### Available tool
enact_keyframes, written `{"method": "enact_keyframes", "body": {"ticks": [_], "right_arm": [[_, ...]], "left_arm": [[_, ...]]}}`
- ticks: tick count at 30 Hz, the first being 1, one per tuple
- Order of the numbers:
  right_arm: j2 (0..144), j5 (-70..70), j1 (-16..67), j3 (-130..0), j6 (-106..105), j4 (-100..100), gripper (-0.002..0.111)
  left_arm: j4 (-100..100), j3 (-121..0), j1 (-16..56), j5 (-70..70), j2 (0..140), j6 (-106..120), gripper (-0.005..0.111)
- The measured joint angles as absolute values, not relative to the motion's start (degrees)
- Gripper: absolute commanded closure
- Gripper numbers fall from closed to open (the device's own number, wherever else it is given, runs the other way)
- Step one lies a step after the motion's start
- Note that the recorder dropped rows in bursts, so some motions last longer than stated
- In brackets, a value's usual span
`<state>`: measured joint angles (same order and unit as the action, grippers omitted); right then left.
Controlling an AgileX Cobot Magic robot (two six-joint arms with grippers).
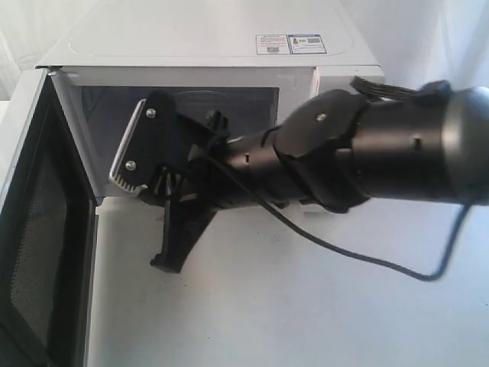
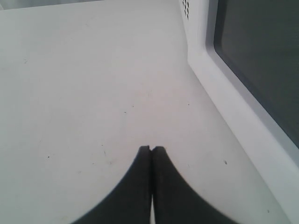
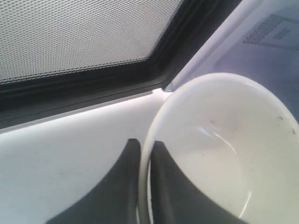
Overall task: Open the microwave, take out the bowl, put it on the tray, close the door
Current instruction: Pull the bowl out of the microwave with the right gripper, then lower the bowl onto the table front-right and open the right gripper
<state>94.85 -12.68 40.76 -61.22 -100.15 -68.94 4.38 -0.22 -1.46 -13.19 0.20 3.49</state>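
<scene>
The white microwave (image 1: 206, 38) stands at the back with its door (image 1: 30, 229) swung wide open on the left, mesh window facing inward. My right arm (image 1: 344, 153) reaches across the front of the cavity. In the right wrist view the right gripper (image 3: 145, 142) is shut on the rim of the cream-white bowl (image 3: 219, 140), one finger inside and one outside. The bowl sits near the door hinge corner and is hidden behind the arm in the exterior view. My left gripper (image 2: 152, 149) is shut on nothing, low over the table beside the door's outer face (image 2: 210, 70).
A black cable (image 1: 359, 256) droops from the right arm over the white table (image 1: 306, 321). The open door's mesh window (image 3: 84, 32) is close above the right gripper's fingers. No tray is in view.
</scene>
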Motion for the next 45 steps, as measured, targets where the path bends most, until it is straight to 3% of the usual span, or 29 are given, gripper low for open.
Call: {"method": "enact_keyframes", "body": {"ticks": [6,14,18,27,45], "right_arm": [[84.36,-16.41,41.17,-51.90,-81.33,-55.79,0.108],[77.76,-31.49,41.17,-48.55,-32.78,-14.53,0.108],[76.36,-32.61,41.17,-45.13,-17.81,-4.80,0.108],[71.02,-19.18,38.98,-31.40,-10.58,-2.81,0.108],[71.82,-10.54,34.86,-24.95,-10.25,2.45,0.108]], "left_arm": [[4.38,-0.22,-1.46,-13.19,0.20,3.49,0.107],[4.38,-0.22,-1.46,-13.19,0.20,3.49,0.107],[4.38,-0.22,-1.46,-13.19,0.20,3.49,0.107],[4.38,-0.22,-1.46,-13.19,0.20,3.49,0.107],[4.38,-0.22,-1.46,-13.19,0.20,3.49,0.107]]}}
